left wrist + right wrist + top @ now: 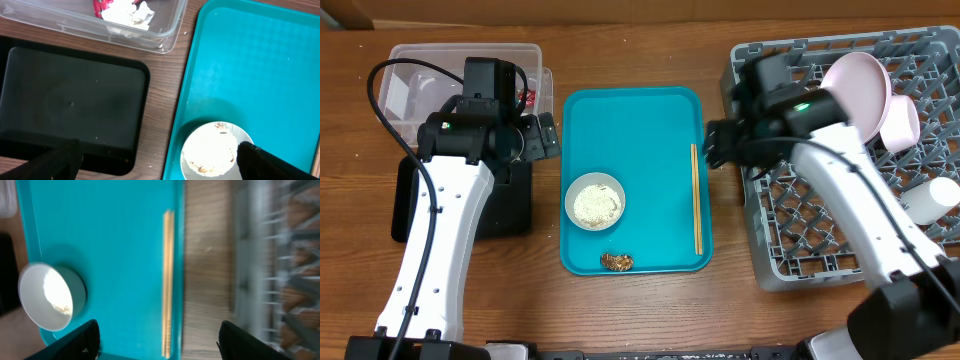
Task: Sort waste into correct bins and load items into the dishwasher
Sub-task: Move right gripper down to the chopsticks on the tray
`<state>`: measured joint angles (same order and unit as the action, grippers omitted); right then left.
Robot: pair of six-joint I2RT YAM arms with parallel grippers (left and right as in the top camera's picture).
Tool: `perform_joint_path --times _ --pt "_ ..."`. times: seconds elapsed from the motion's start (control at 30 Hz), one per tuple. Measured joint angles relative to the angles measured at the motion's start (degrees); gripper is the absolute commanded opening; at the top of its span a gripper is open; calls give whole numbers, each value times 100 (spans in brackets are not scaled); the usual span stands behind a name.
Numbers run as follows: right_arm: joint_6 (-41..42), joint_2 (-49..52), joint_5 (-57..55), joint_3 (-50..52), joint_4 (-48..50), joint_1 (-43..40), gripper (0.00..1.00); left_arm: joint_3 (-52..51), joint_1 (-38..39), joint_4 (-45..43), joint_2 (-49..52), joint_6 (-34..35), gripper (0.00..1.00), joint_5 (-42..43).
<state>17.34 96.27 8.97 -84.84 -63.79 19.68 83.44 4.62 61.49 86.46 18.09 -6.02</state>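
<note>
Left gripper (157,159): jaws wide apart, nothing held.
- Bowl (210,151) with rice grains (207,147) in it sits just ahead, nearer the finger on the view's right, on the teal tray (250,60).
- Black tray (70,100) is under and ahead of the other finger. The clear tub (165,35) is beyond it, holding the red-and-white wrapper (102,6) and tissue wad (136,14).
- Brown lump (616,262) is on the teal tray past the bowl, away from the gripper.
- Left arm: comes up from the table's near edge, wrist over the black tray, gripper head next to the teal tray's edge.

Right gripper (159,332): jaws also wide, empty.
- Chopsticks (168,280) lie side by side straight ahead, lined up with the gap between the fingers, along the teal tray's edge.
- The bowl is off to the view's left. The rack (285,255) is off to the right, blurred, with a strip of bare table (207,255) between tray and rack.
- Right arm: runs diagonally over the rack, gripper above the tray/rack gap by the chopsticks' far end.
- Plate (860,85), second bowl (902,122) and cup (928,200) are in the rack behind the gripper.
</note>
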Motion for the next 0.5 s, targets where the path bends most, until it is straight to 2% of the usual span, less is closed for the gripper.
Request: perform_joint_path --times 0.2,0.5 --pt "225 459 103 612 483 601 72 0 0 0 0 0 100 0" --pt "557 1102 114 730 804 1010 70 2 0 4 0 0 100 0"
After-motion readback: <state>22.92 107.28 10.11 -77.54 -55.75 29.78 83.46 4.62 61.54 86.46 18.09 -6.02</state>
